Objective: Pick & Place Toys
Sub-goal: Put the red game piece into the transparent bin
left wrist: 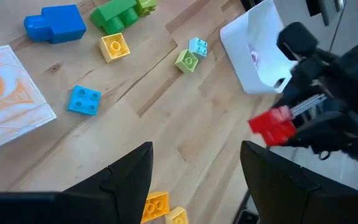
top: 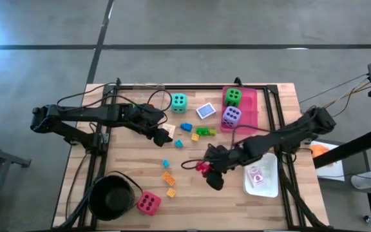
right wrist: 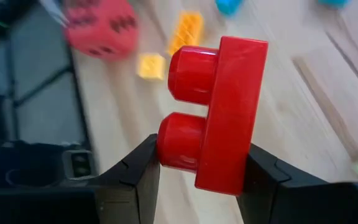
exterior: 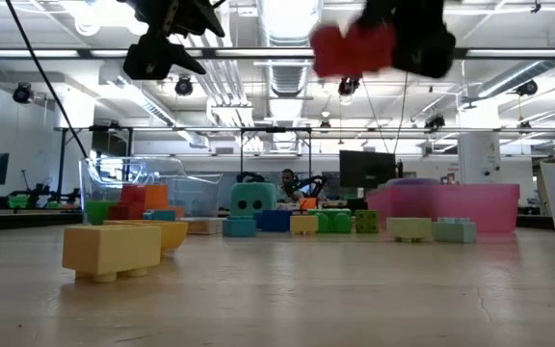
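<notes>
1. The red block (right wrist: 219, 115) sat clamped between the jaws of the right gripper (top: 206, 169), lifted above the wooden table (top: 134, 171).
2. Just beside those jaws lay the white tray (top: 270, 185), holding a picture card (top: 257, 176).
3. Farther off, the pink tray (top: 248, 106) held the green die (top: 232, 96) and purple die (top: 231, 115).
4. The left gripper (left wrist: 194, 171) hovered with jaws apart and empty, over small blocks.
5. The black pot (top: 111, 195) stood beside the pink-red die (top: 148, 203).

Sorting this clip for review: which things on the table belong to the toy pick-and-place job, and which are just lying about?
Job:
red block, shut in the right gripper
green die
purple die
teal die
pink die
blue block
picture card

Lying about:
black pot
pink tray
white tray
</notes>
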Controlling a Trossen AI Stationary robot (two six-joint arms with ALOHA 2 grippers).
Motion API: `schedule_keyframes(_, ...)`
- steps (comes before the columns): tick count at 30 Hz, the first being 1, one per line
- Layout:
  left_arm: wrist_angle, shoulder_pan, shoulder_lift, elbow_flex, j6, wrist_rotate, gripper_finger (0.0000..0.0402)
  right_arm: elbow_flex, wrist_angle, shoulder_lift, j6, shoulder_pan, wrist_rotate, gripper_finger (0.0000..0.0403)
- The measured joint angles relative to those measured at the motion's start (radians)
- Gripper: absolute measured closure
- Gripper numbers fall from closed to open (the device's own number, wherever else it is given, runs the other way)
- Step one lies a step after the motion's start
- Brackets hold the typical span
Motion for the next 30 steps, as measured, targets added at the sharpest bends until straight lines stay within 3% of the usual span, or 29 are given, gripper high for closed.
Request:
schedule_keyframes(8, 0.245, -0.017, 0.003, 0.0, -0.073, 0.077, 0.0158, -0.001, 0.078, -0.084, -0.045, -0.004, 0.027, 0.0253)
schedule_keyframes(12, 0.399, -0.035, 0.003, 0.0, 0.046, 0.091, 0.0158, -0.002, 0.136, -0.101, -0.053, -0.009, 0.03, 0.0253)
schedule_keyframes(18, 0.437, -0.074, 0.003, 0.0, 0.154, 0.091, 0.0158, -0.002, 0.23, -0.115, -0.052, -0.021, 0.045, 0.0253)
schedule_keyframes(20, 0.431, -0.078, 0.003, 0.0, 0.069, 0.091, 0.0158, 0.0, 0.235, -0.121, -0.079, -0.02, 0.073, 0.0253)
schedule_keyframes(24, 0.446, -0.075, 0.013, 0.0, -0.244, 0.099, 0.0158, 0.037, 0.15, -0.117, -0.156, -0.024, 0.117, 0.0253)
schedule_keyframes(30, 0.514, -0.077, 0.039, 0.0, -0.389, 0.13, 0.0157, 0.107, 0.051, -0.093, -0.243, -0.043, 0.126, 0.0253)
